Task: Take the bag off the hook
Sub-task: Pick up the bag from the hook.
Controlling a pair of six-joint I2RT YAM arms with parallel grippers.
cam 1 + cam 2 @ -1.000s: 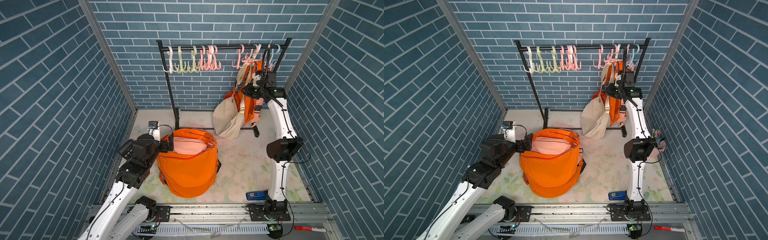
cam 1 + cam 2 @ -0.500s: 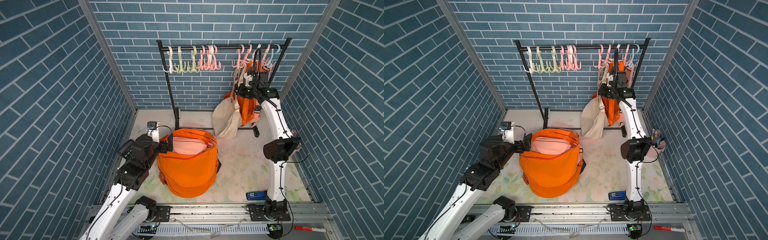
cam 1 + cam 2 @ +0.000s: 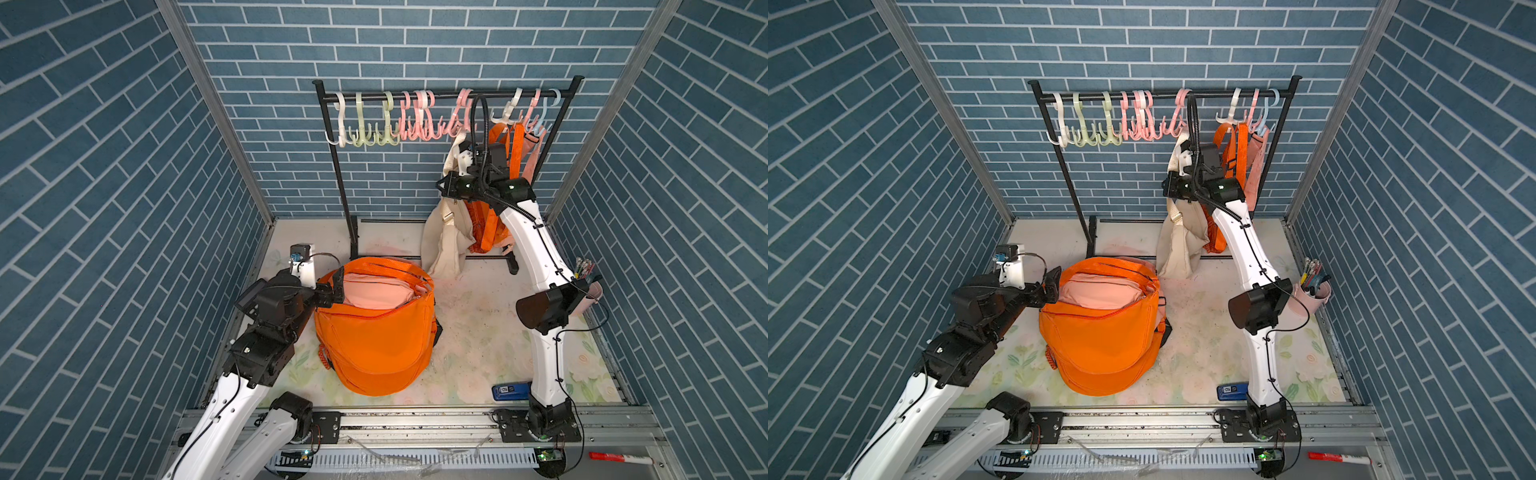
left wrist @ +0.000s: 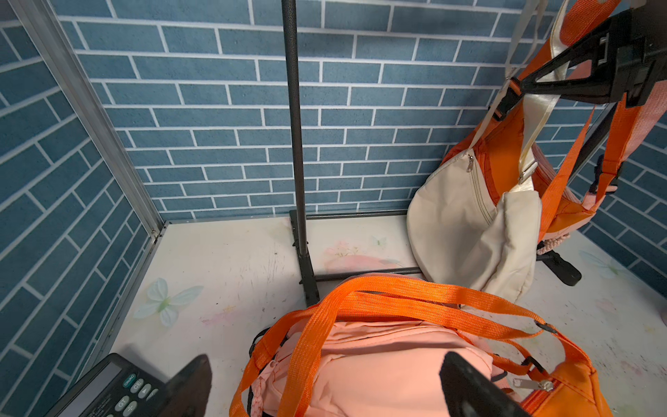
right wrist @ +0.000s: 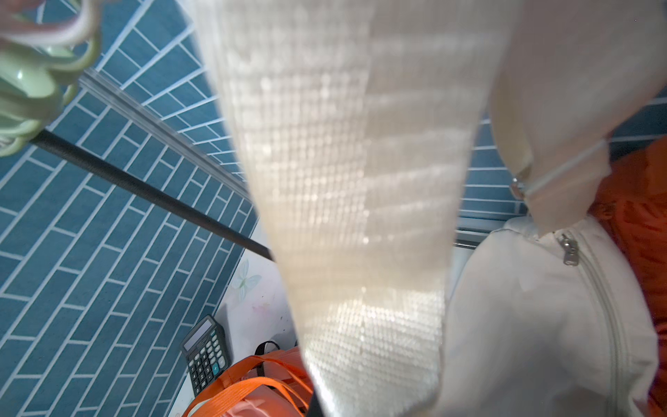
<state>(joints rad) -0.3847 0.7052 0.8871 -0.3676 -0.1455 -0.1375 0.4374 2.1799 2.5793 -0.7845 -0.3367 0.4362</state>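
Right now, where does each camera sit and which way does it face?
Top views: high at the front, looking down and back over the whole scene; left arm and right arm show.
Left wrist: low, facing the rack and hanging cream bag; left end effector open in the foreground, right end effector shut on the cream strap.
Right wrist: up by the hooks, looking down the cream strap; none of its own fingers show.
Shared: both wrist views show the calculator; every view shows the cream bag.

Stereo overhead, both wrist views share bag [image 4: 451, 224]
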